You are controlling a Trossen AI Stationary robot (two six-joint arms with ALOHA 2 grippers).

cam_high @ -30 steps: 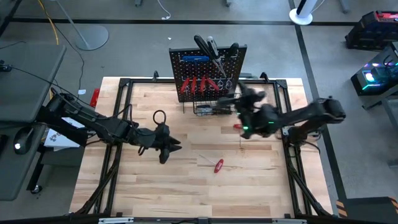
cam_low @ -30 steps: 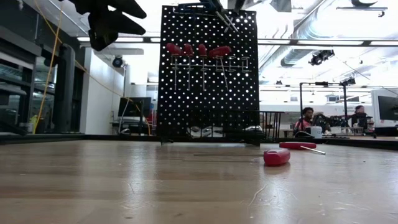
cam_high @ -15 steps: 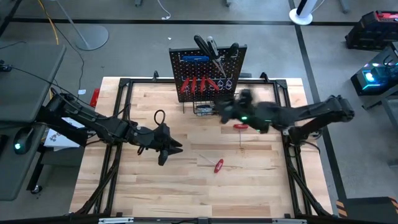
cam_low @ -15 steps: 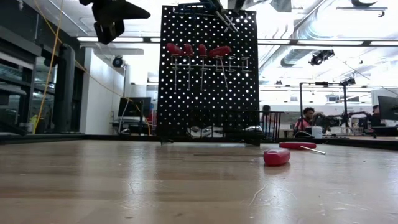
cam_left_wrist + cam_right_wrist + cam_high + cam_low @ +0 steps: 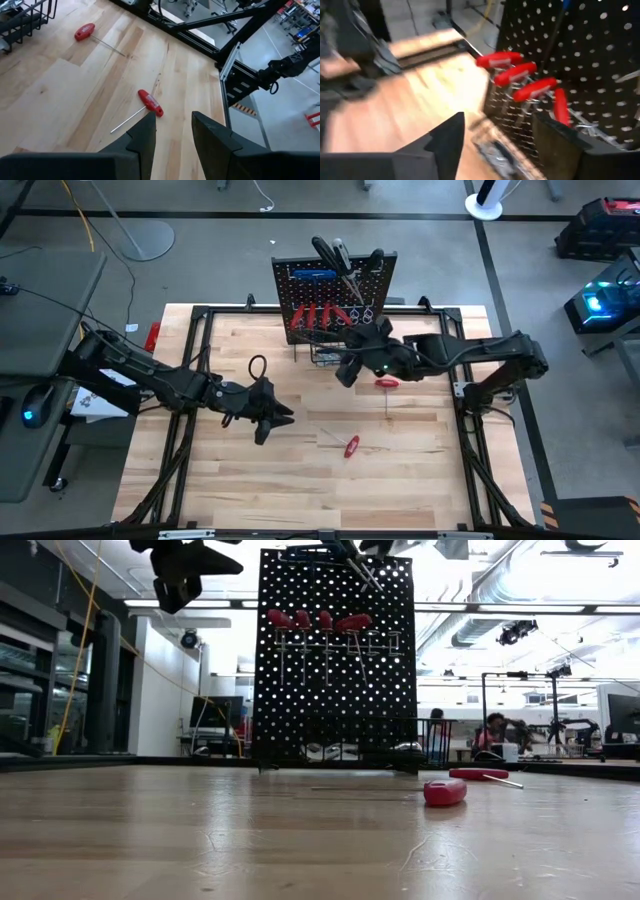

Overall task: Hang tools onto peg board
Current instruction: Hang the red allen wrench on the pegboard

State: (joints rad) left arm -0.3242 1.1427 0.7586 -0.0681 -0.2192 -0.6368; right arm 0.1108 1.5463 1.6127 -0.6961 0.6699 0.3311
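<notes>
The peg board (image 5: 335,288) stands upright at the table's far edge. Red-handled tools (image 5: 520,75) hang in a row on it, with a blue key (image 5: 312,275) and black-handled pliers (image 5: 330,252) above them. Two red T-handle keys lie flat on the table, one (image 5: 387,383) near the board and one (image 5: 351,446) nearer the middle. My right gripper (image 5: 347,370) hovers open in front of the board's wire basket (image 5: 510,145), facing the red handles. My left gripper (image 5: 172,135) hangs open and empty above the table's left half, clear of the nearer key (image 5: 150,102).
A black loop (image 5: 256,366) of cable stands up from my left arm by the gripper. Black frame rails (image 5: 200,315) run along the table's edges. A red object (image 5: 152,337) lies just off the left edge. Bare wood spans the near half. People sit in the room behind (image 5: 492,730).
My right gripper has swung from the board's right side toward the table's left, turning as it went, and now faces the board's front above the basket. My left gripper has tipped a little without leaving its place. The keys on the table have stayed put.
</notes>
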